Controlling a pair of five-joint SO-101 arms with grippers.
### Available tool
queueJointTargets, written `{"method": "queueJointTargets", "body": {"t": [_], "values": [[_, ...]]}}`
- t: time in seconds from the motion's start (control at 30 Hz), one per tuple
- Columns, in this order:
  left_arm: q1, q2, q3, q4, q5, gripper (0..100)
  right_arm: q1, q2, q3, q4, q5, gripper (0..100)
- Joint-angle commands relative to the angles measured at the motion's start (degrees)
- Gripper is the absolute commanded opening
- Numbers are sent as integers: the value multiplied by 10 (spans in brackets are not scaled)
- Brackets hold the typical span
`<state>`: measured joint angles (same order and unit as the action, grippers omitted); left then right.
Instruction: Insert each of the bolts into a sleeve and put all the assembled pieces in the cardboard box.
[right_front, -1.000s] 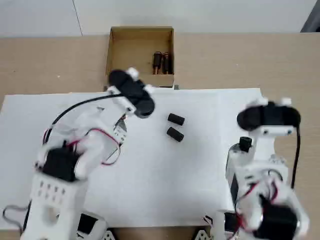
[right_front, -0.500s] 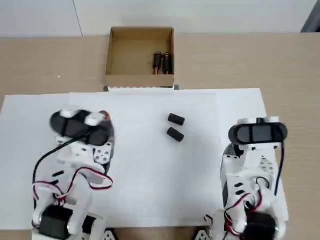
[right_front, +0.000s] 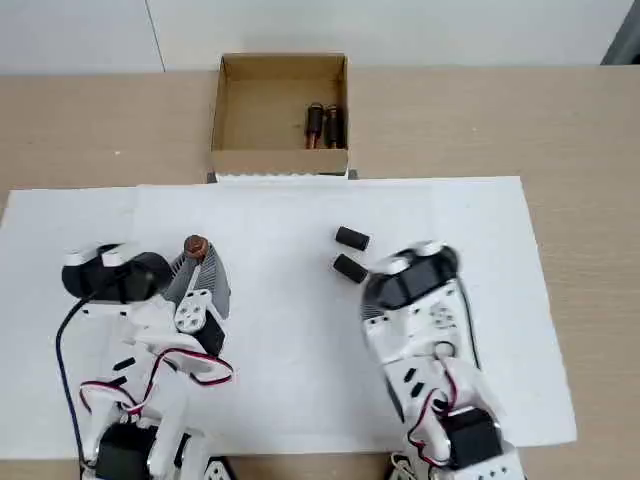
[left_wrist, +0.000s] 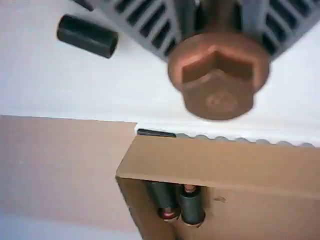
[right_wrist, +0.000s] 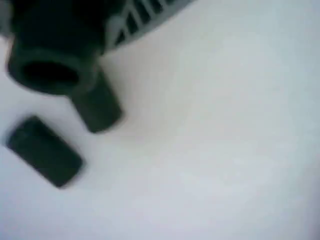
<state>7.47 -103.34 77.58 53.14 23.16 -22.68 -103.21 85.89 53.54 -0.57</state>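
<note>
While the left hand (right_front: 196, 268) clamps a copper bolt (right_front: 195, 244) head-up, the right hand (right_wrist: 57, 47), well apart toward three o'clock, grips a black sleeve (right_wrist: 75, 62), bore showing.

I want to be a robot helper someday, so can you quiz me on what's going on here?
1. True or false: the cardboard box is empty.
2. How many black sleeves lie loose on the white sheet? A) one B) two C) four
3. Fill in the gap: the left gripper holds a copper ____.

Key
1. False: two assembled pieces lie in it.
2. B: the second one lies just beside the first.
3. bolt
</note>
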Motion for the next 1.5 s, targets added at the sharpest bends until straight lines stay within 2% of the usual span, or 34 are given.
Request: {"method": "queueJointTargets", "body": {"t": [0.0, 0.23, 0.57, 0.73, 0.93, 1.17, 1.33, 1.47], "values": [[3, -7, -1, -42, 41, 5, -56, -7, 21, -80, -4, 3], [46, -7, 15, -76, 130, 5, -151, -7, 76, -139, -3, 3], [100, -7, 16, -80, 214, 5, -210, -7, 79, -139, 0, 3], [102, -6, 17, -100, 215, 5, -230, -7, 78, -141, 48, 3], [102, -6, 25, -97, 214, 5, -227, -7, 78, -194, 61, 3], [103, -5, 48, -99, 213, 5, -228, -7, 77, -200, 88, 3], [137, -6, 64, -99, 213, 5, -228, -7, 77, -200, 88, 3], [154, -6, 78, -99, 182, 5, -228, -7, 77, -200, 88, 3]]}}
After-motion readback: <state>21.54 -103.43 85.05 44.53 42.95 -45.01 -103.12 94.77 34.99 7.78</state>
